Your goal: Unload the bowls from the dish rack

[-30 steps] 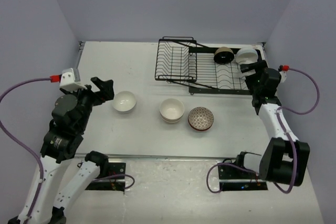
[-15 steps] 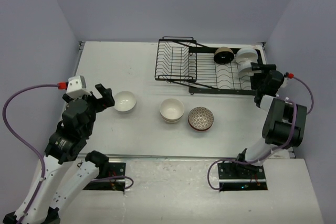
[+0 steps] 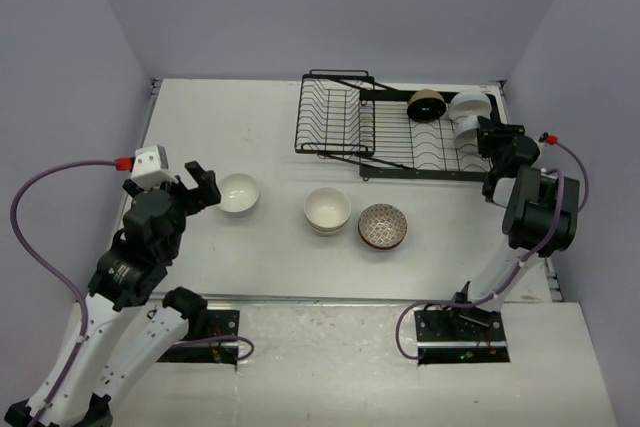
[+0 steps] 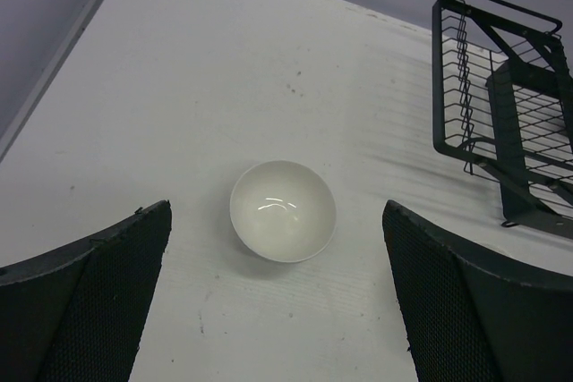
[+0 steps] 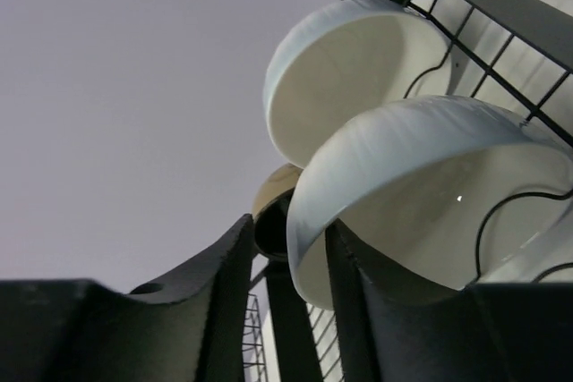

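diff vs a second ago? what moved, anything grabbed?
Right arm folded up closer to the dish rack. The right gripper narrowed its jaws around the rim of the nearer white bowl, but a gap remains on one side, so no firm grip yet. Left gripper came down slightly, still open. Unchanged: rack, black bowl, table bowls: white, cream, red-patterned.

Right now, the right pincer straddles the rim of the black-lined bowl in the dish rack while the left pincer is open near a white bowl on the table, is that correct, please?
Not quite: the right wrist view shows the right pincer straddling the rim of a white bowl; the black-lined bowl lies beyond it. The rest stands.
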{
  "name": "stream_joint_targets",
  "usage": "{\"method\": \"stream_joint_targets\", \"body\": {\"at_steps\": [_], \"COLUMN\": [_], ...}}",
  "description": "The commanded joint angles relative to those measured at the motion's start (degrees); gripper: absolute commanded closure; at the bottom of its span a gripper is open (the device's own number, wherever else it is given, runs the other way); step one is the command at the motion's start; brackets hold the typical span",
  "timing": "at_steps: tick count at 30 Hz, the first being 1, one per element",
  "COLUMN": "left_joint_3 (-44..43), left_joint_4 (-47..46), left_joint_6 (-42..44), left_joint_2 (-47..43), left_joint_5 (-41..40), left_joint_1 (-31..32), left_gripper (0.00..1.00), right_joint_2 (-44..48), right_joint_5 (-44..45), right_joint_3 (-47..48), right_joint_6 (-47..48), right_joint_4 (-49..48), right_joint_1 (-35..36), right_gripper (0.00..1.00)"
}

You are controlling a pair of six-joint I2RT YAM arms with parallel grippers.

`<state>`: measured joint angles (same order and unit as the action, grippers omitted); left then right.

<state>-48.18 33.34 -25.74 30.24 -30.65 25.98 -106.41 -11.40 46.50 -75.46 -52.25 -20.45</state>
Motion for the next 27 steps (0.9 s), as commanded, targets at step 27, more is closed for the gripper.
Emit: {"method": "stream_joint_targets", "body": {"at_steps": [27], "left_joint_3": [0.5], "left_joint_4": [-3.6], "left_joint_6": [2.0], "left_joint_2": [1.7], "left_joint_5": [0.6], "left_joint_1": [0.2], "left_gripper": [0.00], "right_joint_2": [-13.6], "right_joint_5": [-13.6], "right_joint_3": [4.9], "right_joint_6": [-12.3], "right_joint_4": [-42.4], "right_joint_1": [-1.2], "right_gripper": [1.00]}}
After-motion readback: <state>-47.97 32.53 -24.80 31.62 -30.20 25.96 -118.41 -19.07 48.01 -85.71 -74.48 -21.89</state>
